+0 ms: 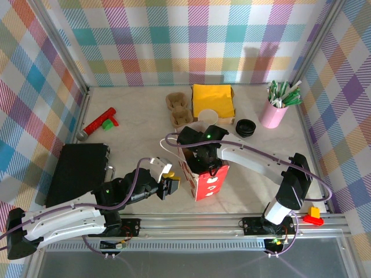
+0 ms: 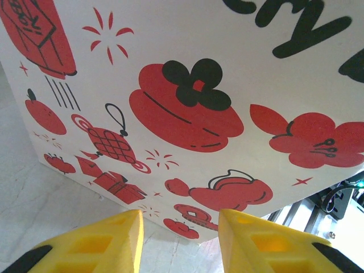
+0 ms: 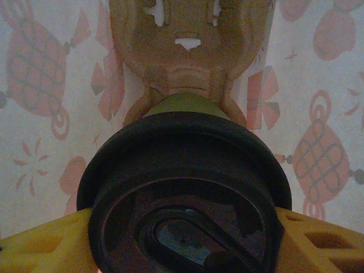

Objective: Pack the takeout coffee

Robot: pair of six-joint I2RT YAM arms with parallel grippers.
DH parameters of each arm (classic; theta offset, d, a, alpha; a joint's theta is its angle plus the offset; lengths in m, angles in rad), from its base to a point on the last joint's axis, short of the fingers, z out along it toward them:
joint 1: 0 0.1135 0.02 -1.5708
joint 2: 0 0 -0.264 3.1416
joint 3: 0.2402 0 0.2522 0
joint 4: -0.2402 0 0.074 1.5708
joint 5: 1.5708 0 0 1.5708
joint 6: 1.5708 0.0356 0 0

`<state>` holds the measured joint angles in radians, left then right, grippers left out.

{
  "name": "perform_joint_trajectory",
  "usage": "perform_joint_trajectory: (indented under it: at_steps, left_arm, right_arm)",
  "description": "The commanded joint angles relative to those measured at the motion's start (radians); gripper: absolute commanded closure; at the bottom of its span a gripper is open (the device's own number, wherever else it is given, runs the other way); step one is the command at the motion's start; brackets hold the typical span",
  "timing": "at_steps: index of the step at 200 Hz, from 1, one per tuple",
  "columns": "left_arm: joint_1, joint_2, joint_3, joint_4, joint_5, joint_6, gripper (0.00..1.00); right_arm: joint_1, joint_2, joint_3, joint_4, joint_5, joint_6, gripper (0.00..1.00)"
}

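Plaid walls ringed the pale surface point(image 1: 139, 119). The takeout coffee point(image 3: 185, 187), black lid toward the wrist camera, sat inside the red-and-white paper bag point(image 1: 206, 182) over a brown pulp cup carrier point(image 3: 187, 51). The right fingers point(image 3: 40, 244) were clamped on either side of its lid. The left fingers point(image 2: 108, 239) stood apart, grasping nothing, just beside the bag's printed side well above its bottom edge. Farther back lay yellow napkins point(image 1: 213, 100) and a stack of black lids point(image 1: 246, 127).
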<state>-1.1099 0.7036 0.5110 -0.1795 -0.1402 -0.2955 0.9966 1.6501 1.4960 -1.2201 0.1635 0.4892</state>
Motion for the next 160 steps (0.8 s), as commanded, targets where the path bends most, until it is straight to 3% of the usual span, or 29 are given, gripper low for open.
perform_joint_trajectory:
  at_steps: [1,160]
  left_arm:
    - [0.008,-0.01,-0.017,0.03,0.001,-0.007,0.61]
    - [0.008,0.031,-0.002,0.049,0.01,-0.002,0.61]
  right_arm:
    - [0.004,0.085,-0.067,0.038,-0.034,-0.017,0.52]
    - [0.004,0.109,-0.084,0.067,-0.042,-0.009,0.52]
